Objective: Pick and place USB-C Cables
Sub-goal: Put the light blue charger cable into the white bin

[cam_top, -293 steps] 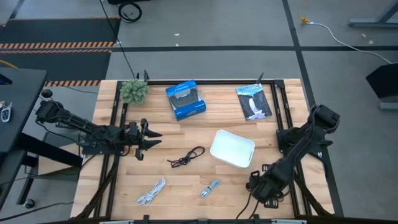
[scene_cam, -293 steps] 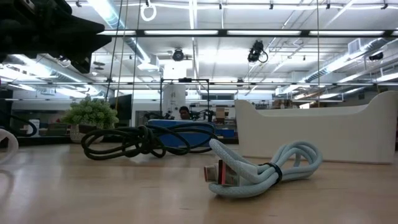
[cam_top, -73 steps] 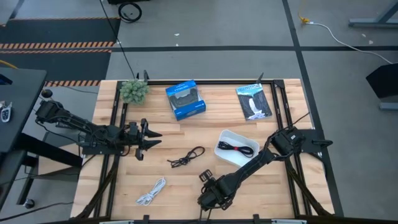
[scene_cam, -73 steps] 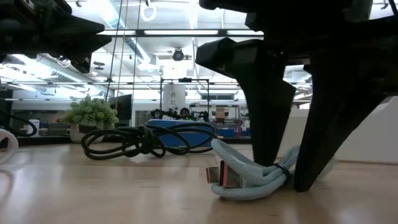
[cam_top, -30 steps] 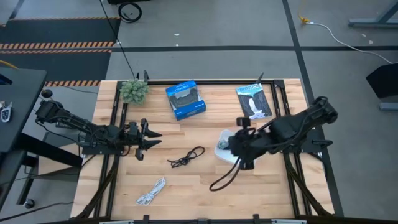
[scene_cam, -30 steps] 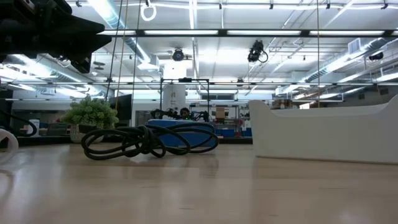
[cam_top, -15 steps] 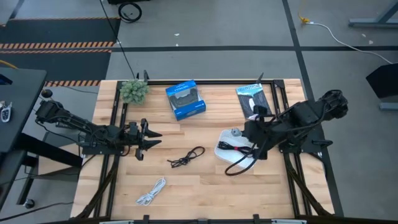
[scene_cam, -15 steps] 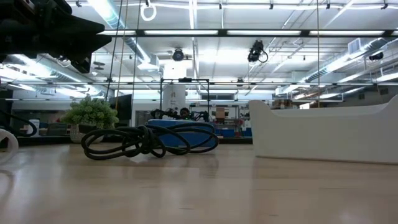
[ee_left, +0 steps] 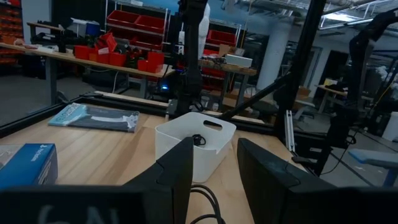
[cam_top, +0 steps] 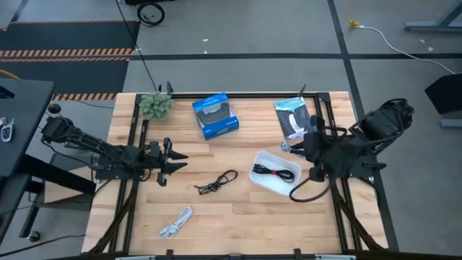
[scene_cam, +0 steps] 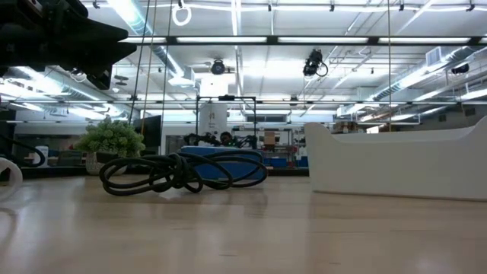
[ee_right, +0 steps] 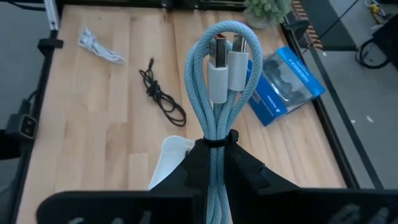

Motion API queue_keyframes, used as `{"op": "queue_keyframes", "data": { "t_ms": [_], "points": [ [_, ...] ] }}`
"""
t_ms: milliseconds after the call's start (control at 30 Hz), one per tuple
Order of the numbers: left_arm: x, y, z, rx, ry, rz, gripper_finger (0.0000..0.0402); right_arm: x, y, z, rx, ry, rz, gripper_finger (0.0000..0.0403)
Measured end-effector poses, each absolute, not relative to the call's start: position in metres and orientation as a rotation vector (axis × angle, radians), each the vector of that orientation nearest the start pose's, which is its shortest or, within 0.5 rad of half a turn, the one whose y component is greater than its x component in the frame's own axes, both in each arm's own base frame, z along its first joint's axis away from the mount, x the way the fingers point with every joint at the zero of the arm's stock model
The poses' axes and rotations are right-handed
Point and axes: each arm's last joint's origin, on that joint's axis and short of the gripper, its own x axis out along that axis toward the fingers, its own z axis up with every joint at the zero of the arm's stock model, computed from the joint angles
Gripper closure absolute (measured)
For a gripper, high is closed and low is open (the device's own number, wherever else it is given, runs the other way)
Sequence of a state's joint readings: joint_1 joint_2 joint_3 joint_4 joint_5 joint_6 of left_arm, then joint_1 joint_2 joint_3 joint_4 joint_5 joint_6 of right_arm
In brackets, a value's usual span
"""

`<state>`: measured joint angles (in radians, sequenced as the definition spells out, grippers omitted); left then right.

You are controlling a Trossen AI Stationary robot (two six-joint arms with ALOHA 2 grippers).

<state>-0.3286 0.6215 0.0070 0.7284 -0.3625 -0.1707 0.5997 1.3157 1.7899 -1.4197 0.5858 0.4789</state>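
Grey-blue cable (ee_right: 219, 93), coiled and tied with a dark band, pinched at its tied middle between the fingers of the right gripper (ee_right: 214, 163); both plugs point away from the wrist. In the high view this gripper (cam_top: 290, 146) hangs over the far right edge of the white tray (cam_top: 259, 179), the coil itself too small to make out there. Black cable with red ties (cam_top: 275, 172) lies inside the tray. Black cable (cam_top: 216, 181) loose on the wood left of the tray (it fills the middle of the low view (scene_cam: 173, 172)). White cable (cam_top: 175, 222) near the front edge, well apart from the rest. Left gripper (cam_top: 173, 162) waits at the table's left side, fingers (ee_left: 177, 168) spread, nothing between them. Blue box (cam_top: 215, 115), small plant (cam_top: 155, 105) and dark packet (cam_top: 294, 118) along the far edge.
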Motion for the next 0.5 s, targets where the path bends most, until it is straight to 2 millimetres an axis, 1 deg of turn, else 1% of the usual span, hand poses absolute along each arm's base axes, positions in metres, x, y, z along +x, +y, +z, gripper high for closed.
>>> {"op": "queue_keyframes", "data": {
  "t_ms": [67,167,367,500],
  "points": [
    [0.13,-0.034,0.176,-0.209,-0.11,0.025,0.0269,0.171,0.101,0.447,-0.072,0.756,-0.163,0.0363],
    [0.13,-0.034,0.176,-0.209,-0.11,0.025,0.0269,0.17,0.104,0.434,-0.08,0.783,-0.174,0.0363],
    [0.13,-0.034,0.176,-0.209,-0.11,0.025,0.0269,0.169,0.105,0.395,-0.081,0.849,-0.189,0.0363],
    [0.13,-0.034,0.176,-0.209,-0.11,0.025,0.0269,0.169,0.101,0.366,-0.023,0.874,-0.192,0.0363]
  ]
}}
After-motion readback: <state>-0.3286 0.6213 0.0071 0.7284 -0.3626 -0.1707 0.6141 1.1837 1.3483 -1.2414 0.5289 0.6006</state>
